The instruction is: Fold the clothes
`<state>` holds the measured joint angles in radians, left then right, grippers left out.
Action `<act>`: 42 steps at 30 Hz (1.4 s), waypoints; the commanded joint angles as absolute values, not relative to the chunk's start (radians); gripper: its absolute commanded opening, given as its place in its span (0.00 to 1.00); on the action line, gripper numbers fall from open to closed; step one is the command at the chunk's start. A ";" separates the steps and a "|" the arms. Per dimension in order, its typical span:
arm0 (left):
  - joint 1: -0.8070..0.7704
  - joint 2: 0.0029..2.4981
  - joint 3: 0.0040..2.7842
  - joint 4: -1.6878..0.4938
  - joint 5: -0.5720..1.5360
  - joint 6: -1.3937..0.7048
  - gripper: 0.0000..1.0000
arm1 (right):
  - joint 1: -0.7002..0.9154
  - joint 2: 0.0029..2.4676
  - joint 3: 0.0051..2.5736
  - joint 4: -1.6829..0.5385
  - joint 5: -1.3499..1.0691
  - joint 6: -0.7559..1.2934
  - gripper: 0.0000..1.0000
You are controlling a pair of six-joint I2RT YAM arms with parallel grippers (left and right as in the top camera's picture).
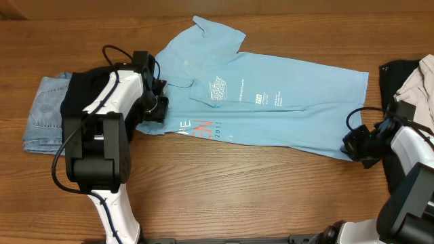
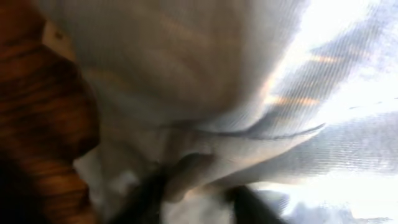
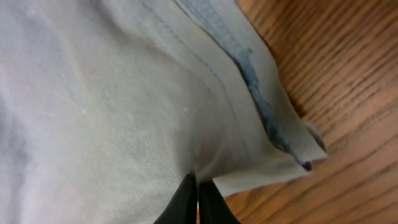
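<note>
On the wooden tabletop (image 1: 224,190) the T-shirt (image 1: 285,115) lies flat. At its left edge, cloth is bunched in the left gripper (image 1: 161,102), but a firm hold cannot be told. The right gripper (image 1: 350,144) is pinched shut on the hem corner. Both ends should be lifted evenly and kept taut.

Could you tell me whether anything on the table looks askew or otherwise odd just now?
Nothing looks spilled or torn. The T-shirt lies askew, slanting across the table, one sleeve poking out at the top; a fold along its near edge seems to cut off the red lettering. The right gripper pinches its hem corner.
</note>
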<state>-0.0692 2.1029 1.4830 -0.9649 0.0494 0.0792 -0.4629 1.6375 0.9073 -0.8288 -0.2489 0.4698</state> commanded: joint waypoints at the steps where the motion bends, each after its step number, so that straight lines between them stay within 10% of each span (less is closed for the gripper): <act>1: -0.070 2.131 1.450 -0.968 0.053 0.082 0.04 | -0.493 1.639 0.916 -0.836 -0.186 0.425 0.04; 13: -0.020 2.131 1.455 -1.031 0.079 0.063 0.04 | -0.585 1.610 0.945 -0.989 -0.116 0.389 0.04; 19: -0.020 2.131 1.496 -1.049 0.143 0.067 0.65 | -0.596 1.610 0.954 -0.904 -0.124 0.391 0.35; 27: -0.041 2.131 1.786 -1.201 0.258 0.113 0.61 | -0.589 1.610 1.108 -0.907 -0.363 0.214 0.36; 32: -0.091 2.136 1.832 -1.078 0.333 0.128 0.07 | -0.567 1.610 1.176 -0.945 -0.392 0.209 0.42; 42: -0.241 2.270 1.807 -0.987 0.197 0.135 0.04 | -0.556 1.610 1.176 -0.953 -0.391 0.209 0.42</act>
<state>-0.2096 2.1914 1.8202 -0.9867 0.2661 0.1127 -0.5606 1.6333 1.1526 -0.9546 -0.3782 0.2222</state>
